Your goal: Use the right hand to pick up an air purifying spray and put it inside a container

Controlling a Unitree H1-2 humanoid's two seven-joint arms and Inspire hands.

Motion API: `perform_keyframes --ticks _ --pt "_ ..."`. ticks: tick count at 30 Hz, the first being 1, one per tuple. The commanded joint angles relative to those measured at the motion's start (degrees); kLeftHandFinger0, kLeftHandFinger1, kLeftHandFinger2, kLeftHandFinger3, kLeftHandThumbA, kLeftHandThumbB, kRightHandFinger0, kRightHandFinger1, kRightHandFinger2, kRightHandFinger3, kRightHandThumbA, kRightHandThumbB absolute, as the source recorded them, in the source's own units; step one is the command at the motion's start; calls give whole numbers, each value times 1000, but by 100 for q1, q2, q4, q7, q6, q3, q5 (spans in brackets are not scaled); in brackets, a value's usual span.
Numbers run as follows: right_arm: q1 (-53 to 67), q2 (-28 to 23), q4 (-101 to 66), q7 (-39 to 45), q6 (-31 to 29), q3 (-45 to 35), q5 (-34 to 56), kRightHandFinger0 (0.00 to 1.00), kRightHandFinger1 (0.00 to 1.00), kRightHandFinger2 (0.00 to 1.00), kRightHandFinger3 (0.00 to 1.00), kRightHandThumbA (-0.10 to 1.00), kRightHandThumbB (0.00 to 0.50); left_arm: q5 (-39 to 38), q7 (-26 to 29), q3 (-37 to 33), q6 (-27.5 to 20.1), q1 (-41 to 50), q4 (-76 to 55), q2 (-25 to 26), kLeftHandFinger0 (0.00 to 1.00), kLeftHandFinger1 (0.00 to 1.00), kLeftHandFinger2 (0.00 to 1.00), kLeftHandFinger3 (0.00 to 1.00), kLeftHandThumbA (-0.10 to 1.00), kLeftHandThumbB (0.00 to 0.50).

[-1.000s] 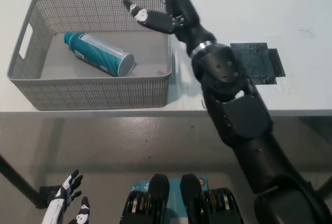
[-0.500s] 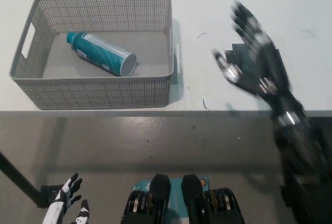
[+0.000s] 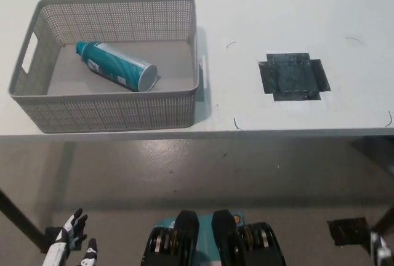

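Observation:
The air purifying spray, a teal can with a white label, lies on its side inside the grey mesh basket at the left of the white table. No hand touches it. My white left hand hangs low at the bottom left, below the table's edge, with its fingers spread and nothing in it. My black right hand shows only partly, at the bottom right corner of this view.
A dark square patch marks the white table to the right of the basket. The table's front edge runs across the middle of the picture, with grey floor below it.
My right arm drew back from over the basket's far right corner, swept right over the dark patch, and has dropped to the bottom right corner of the view. The can lies still in the basket.

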Motion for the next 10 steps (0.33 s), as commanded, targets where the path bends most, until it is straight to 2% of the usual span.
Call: perform_keyframes --ticks 1,4,5,10 --pt "-215 -214 485 128 -1216 -156 103 1000 1000 1000 1000 957 418 -132 182 171 -385 65 -127 18 986 1000 1000 1000 427 449" --pt "-366 -175 516 210 -1189 -129 215 1000 1000 1000 1000 945 423 -30 272 220 -486 0 -104 20 999 1000 1000 1000 512 438" --pt "-427 -164 509 216 -1173 -116 202 1000 1000 1000 1000 937 417 -37 303 253 -515 -24 -84 16 1000 1000 1000 1000 575 454" --pt "-548 -143 517 227 -1222 -131 204 1000 1000 1000 1000 953 410 -77 317 328 -478 -56 -121 -26 996 1000 1000 1000 623 463"
